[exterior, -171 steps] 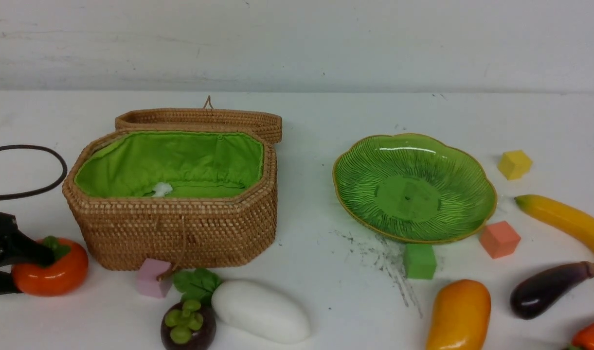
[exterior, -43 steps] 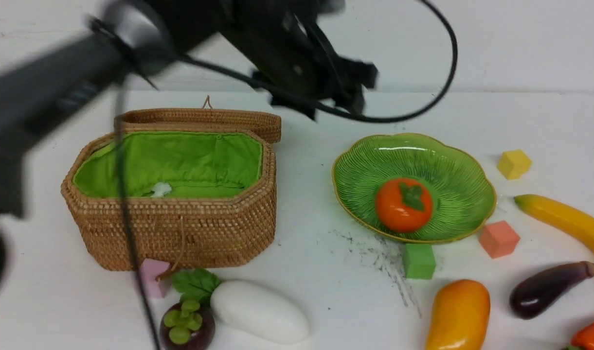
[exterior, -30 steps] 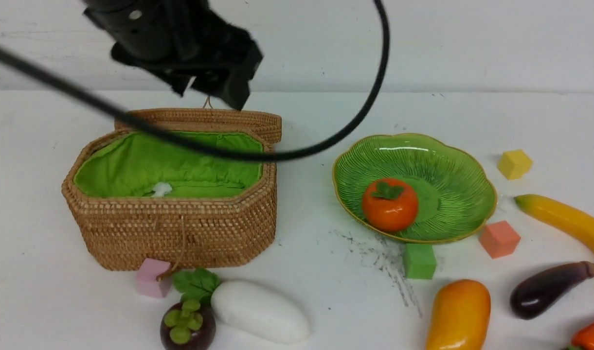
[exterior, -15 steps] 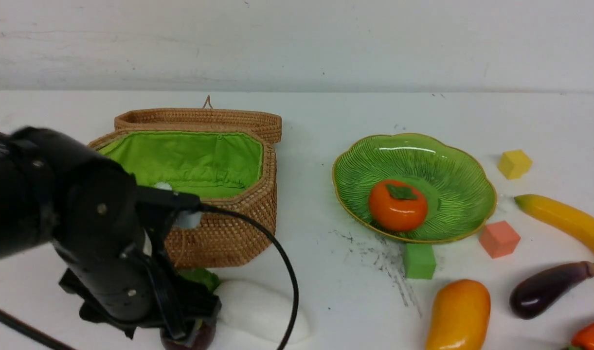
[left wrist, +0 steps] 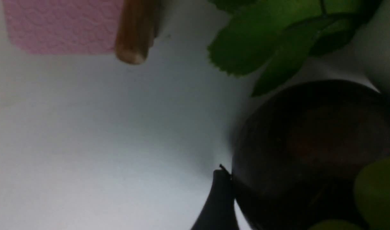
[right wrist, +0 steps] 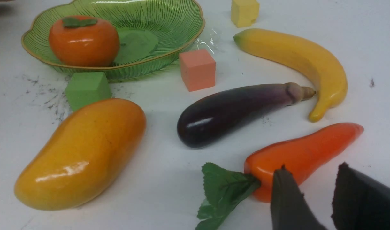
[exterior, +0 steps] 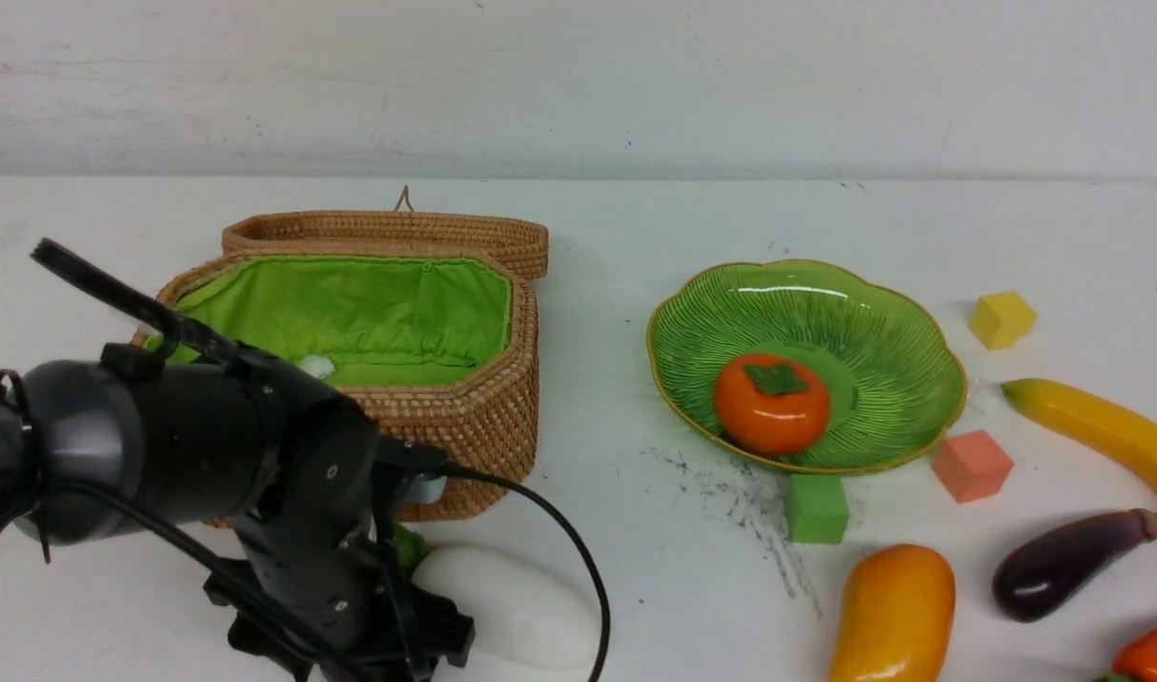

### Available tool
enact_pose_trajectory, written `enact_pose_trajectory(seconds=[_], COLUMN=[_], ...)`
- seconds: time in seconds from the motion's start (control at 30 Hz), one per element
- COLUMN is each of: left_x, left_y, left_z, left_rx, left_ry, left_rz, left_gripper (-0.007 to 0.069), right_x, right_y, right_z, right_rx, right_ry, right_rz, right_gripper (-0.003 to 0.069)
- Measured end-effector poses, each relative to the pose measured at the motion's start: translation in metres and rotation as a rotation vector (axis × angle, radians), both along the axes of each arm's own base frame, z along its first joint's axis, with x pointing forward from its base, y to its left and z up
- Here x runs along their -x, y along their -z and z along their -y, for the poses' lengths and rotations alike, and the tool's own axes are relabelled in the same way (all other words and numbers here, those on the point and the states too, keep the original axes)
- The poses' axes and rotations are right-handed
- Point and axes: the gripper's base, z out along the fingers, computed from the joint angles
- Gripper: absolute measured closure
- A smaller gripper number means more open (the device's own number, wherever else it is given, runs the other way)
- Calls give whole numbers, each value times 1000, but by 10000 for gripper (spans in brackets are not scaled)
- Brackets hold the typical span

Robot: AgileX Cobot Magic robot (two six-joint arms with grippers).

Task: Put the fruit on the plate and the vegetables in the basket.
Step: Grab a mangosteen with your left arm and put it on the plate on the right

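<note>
Now I'm holding the left gripper (exterior: pixel 388 654) low at the mangosteen (left wrist: pixel 309 150), near left beside the radish (exterior: pixel 531 606); one finger (left wrist: pixel 218 198) is touching its side, but I can't tell whether the jaws are gripping. I'm aiming to centre it before squeezing. Right gripper (right wrist: pixel 313 169) is hanging open.

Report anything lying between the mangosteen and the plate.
The white radish lies beside the mangosteen, toward the plate; a lifted carry should clear it. The green cube sits by the near rim; the persimmon sits in its near left part.
</note>
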Motion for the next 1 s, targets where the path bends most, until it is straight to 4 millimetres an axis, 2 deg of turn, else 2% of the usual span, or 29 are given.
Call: enact_pose_trajectory(seconds=[0.17,0.47,0.7,0.83,1.0], left_x=[0,8,19,28,26], left_y=[0,-5,-37,-52,-77], left_z=[0,-5,-6,0,20], left_rx=[-2,-38,43,122,312], left_ry=[0,-5,-2,44,97], left_rz=[-3,-58,-26,-80,-104], left_gripper=[88,90,90,90,90], right_x=[0,0,0,0,0], right_y=[0,0,0,0,0], right_z=[0,0,0,0,0], right_rx=[0,0,0,0,0], right_ry=[0,0,0,0,0], right_rz=[0,0,0,0,0], right_gripper=[416,416,416,416,416])
